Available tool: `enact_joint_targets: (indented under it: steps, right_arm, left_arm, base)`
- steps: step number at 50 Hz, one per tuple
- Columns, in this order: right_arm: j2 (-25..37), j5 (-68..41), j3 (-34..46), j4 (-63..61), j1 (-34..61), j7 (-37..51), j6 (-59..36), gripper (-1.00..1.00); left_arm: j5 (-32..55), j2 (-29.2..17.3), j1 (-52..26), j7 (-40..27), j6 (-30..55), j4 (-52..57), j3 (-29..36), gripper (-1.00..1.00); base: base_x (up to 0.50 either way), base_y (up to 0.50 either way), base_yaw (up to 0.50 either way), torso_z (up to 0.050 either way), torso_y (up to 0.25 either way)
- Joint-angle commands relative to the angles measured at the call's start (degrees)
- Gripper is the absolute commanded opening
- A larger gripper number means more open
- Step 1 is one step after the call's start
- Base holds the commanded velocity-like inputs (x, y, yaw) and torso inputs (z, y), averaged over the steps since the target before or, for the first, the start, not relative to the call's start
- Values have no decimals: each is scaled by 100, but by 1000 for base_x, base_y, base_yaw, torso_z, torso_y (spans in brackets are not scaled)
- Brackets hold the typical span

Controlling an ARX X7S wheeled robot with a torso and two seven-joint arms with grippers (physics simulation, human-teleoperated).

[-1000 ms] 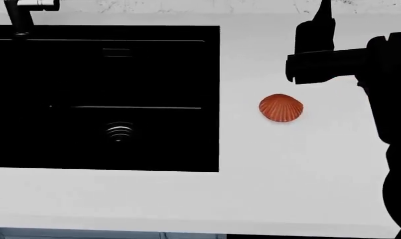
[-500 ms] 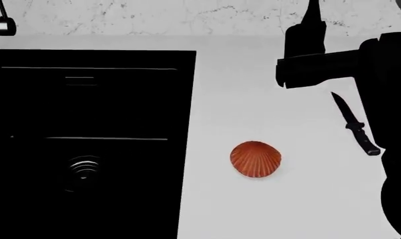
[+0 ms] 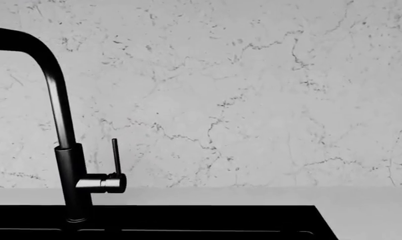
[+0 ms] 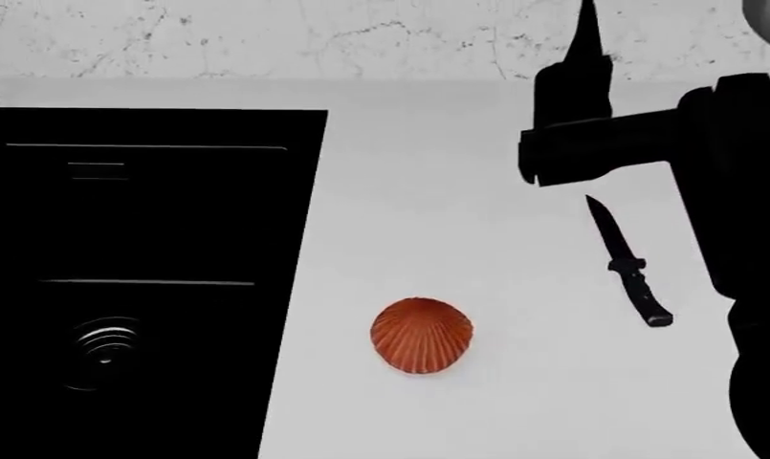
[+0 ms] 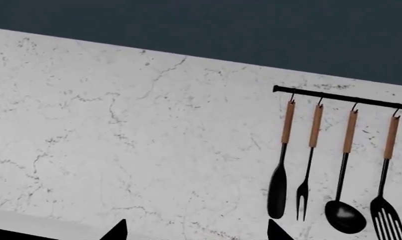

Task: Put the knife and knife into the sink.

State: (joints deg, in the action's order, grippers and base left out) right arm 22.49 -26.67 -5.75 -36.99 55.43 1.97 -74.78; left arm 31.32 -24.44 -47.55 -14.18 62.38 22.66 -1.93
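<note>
The head view is swinging to the right: the large matte-black rectangular sink (image 4: 143, 277) is sliding toward the edge of the frame, and a slim all-black knife (image 4: 628, 262) with a narrow pointed blade is coming fully into sight on the white countertop (image 4: 487, 191). That matters, since the first thing to carry is now located. The knife is lying flat just below and beyond the right gripper (image 5: 195, 231), untouched. That gripper's two dark fingertips (image 5: 117, 231) are standing well apart with nothing between them, and it is facing the marbled wall and a rail of wooden-handled utensils (image 5: 340, 165), not the knife. The orange ribbed shell (image 4: 421, 334) is resting between knife and sink. The second knife is not showing anywhere. The left gripper is showing only as a dark tip at the left edge; its camera is looking at the tall black faucet (image 3: 57, 125).
</note>
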Motion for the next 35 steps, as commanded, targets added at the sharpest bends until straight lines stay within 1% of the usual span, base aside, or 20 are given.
enact_joint_targets:
  steps: [1, 13, 16, 19, 21, 22, 23, 25, 26, 27, 30, 35]
  right_arm:
    - [6, -107, -35, -69, -3, -21, -68, 100]
    - [4, -149, -138, -5, -86, -37, 17, 100]
    - [54, -110, -109, 15, -90, -1, 12, 100]
    - [49, -239, -189, 207, 31, -62, -298, 100]
    - [177, -138, 12, 508, 183, -5, -440, 100]
    - [175, -257, -27, 681, 257, -152, -536, 100]
    - [177, -303, -11, 895, 394, -142, -885, 100]
    - [359, -184, 273, 1233, 443, -218, -676, 100]
    - [366, -186, 271, 1490, 504, -255, -732, 100]
    - [438, -153, 356, 1634, 479, -337, -558, 100]
    - [536, -48, 540, 2018, 457, -384, -430, 100]
    - [551, 99, 525, 2372, 33, -381, 4, 100]
  left_arm:
    - [38, -11, 7, -14, 17, 14, -30, 100]
    - [41, -16, -18, -24, 10, -14, 29, 100]
    - [50, -20, -3, -24, 10, -5, 28, 100]
    - [55, -23, 10, -25, 2, -11, 24, 100]
    - [58, -35, 24, -21, -9, -13, 17, 100]
    - [49, -38, 38, -14, -38, -40, 14, 100]
    - [62, -43, 45, -24, -12, -14, 0, 100]
    - [70, -50, 53, -28, -6, -1, -8, 100]
    - [83, -50, 53, -39, 18, 15, -18, 100]
    - [87, -51, 49, -45, 26, 19, -23, 100]
    - [85, -57, 47, -40, 11, 4, -11, 100]
    - [97, -65, 112, -24, -35, -24, -45, 100]
  base:
    - [0, 0, 0, 0, 0]
    - [380, 0, 0, 0, 0]
    - [0, 0, 0, 0, 4]
    - [0, 0, 0, 0, 0]
    - [0, 0, 0, 0, 0]
    - [0, 0, 0, 0, 0]
    - [0, 0, 0, 0, 0]
    - [0, 0, 0, 0, 0]
    - [0, 0, 0, 0, 0]
    - [0, 0, 0, 0, 0]
    - [0, 0, 0, 0, 0]
    - [0, 0, 0, 0, 0]
